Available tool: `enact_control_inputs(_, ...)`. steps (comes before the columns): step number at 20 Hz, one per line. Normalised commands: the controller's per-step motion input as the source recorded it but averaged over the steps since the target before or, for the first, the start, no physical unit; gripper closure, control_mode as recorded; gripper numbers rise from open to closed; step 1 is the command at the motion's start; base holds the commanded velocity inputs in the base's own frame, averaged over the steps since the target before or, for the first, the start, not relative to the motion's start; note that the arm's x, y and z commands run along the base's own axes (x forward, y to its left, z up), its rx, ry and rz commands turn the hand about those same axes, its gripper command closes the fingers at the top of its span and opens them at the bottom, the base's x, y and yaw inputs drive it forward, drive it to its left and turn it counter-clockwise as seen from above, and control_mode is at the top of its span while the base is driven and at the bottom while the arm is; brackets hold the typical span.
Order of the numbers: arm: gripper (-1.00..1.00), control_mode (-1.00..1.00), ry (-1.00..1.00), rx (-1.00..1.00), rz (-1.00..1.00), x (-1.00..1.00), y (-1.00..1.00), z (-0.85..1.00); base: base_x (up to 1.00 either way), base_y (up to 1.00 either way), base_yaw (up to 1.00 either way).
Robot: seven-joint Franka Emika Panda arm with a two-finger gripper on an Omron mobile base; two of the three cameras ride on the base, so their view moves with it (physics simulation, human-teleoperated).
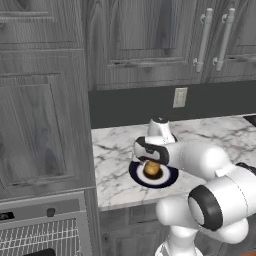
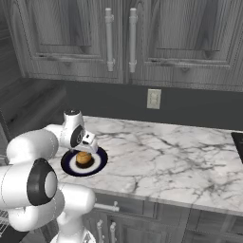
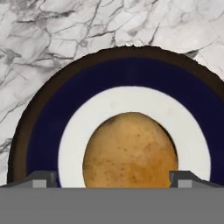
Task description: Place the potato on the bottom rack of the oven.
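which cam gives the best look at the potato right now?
Hand view: the lumpy golden-brown potato sits large and sharp on the dark-blue-rimmed white round plate, between the fingertips. In the left base view the potato is small and partly covered by the arm. In the right base view it is small beneath the hand.

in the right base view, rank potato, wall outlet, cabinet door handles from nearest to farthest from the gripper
1. potato: on the plate, right below the gripper.
2. wall outlet: on the dark backsplash, up and to the right.
3. cabinet door handles: on the upper cabinets, highest above the counter.
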Motion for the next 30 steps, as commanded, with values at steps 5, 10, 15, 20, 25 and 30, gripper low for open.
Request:
enact_control_inputs(5, -1.0, -1.0, 0.0, 0.0, 0.0, 0.14, 0.0, -0.23, 0.0, 0.0, 0.0)
enact_control_inputs(10, -1.0, -1.0, 0.0, 0.0, 0.0, 0.01, -0.03, -0.26, 0.0, 0.0, 0.0)
enact_control_inputs(15, -1.0, -1.0, 0.0, 0.0, 0.0, -0.32, -0.18, -0.32, 0.0, 0.0, 0.0)
enact_control_inputs(20, -1.0, -1.0, 0.0, 0.0, 0.0, -0.27, -0.05, -0.19, 0.0, 0.0, 0.0)
enact_control_inputs(25, -1.0, -1.0, 0.0, 0.0, 0.0, -0.02, 0.02, -0.09, 0.0, 0.0, 0.0)
enact_control_inputs(30, -1.0, -1.0, 0.0, 0.0, 0.0, 0.0, 0.0, -0.07, 0.0, 0.0, 0.0)
